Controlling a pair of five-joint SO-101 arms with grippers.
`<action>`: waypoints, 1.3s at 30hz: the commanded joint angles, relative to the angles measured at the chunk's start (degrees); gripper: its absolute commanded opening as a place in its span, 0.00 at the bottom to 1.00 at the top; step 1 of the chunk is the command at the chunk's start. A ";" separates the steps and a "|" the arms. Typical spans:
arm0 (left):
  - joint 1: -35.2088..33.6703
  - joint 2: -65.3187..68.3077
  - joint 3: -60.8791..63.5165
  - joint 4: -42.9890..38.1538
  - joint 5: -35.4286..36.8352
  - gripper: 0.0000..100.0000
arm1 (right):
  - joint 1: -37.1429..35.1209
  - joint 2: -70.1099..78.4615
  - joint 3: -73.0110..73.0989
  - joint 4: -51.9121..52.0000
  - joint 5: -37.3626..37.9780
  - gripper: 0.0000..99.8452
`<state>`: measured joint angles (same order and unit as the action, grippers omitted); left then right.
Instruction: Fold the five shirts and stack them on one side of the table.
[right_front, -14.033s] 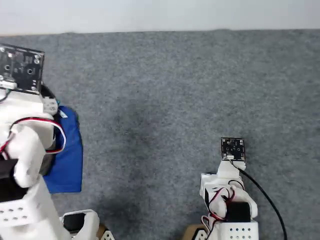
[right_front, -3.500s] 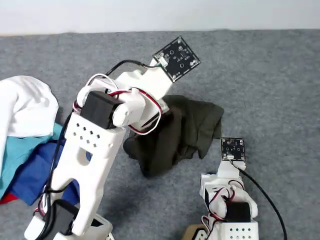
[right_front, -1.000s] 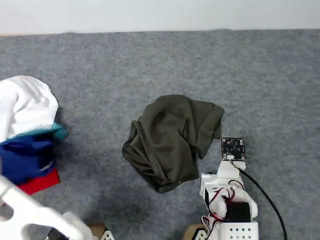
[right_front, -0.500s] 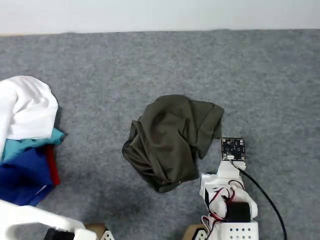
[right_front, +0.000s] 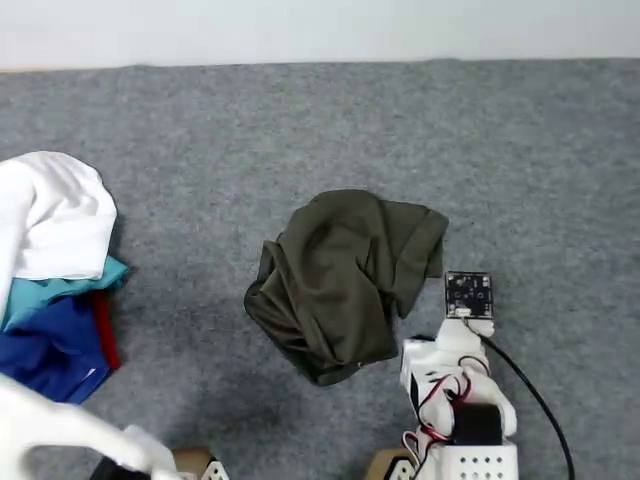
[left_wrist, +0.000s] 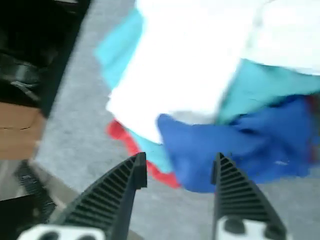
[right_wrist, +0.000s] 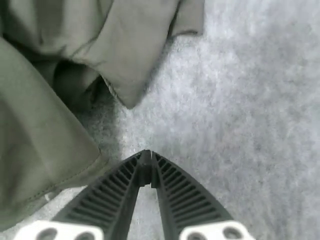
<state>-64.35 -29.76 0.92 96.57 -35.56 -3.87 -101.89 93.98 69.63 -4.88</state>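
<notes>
High view: your crumpled olive-green cloth shirt (right_front: 345, 280) lies unfolded in the middle of the grey felt table (right_front: 200, 130), same spot as a second ago. At the table's left edge sits a loose heap: white cotton shirt (right_front: 55, 215) on top, teal shirt (right_front: 50, 290), blue shirt (right_front: 45, 345), and a strip of red shirt (right_front: 105, 335). Your left arm (right_front: 60, 430) is back at the near-left corner; 3.5 s ago it stood over the olive one.

Left wrist view: left gripper (left_wrist: 180, 160) is spread wide, holding nothing, above the heap's blue and red edge.

Right wrist view: right gripper (right_wrist: 150, 156) is closed tight and empty, over bare table just beside the olive hem.
</notes>
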 joint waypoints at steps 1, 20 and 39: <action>4.75 -2.37 -4.53 3.78 5.80 0.22 | 2.15 -0.22 -7.30 -3.74 -0.09 0.01; 32.62 -17.14 10.68 3.78 18.20 0.22 | -2.86 36.26 -49.93 11.82 -0.09 0.01; 72.70 -17.05 31.87 -7.82 23.82 0.15 | -11.30 59.47 -69.80 28.00 18.99 0.01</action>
<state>3.25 -46.11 31.25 93.14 -14.99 -15.12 -42.73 27.16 95.21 12.53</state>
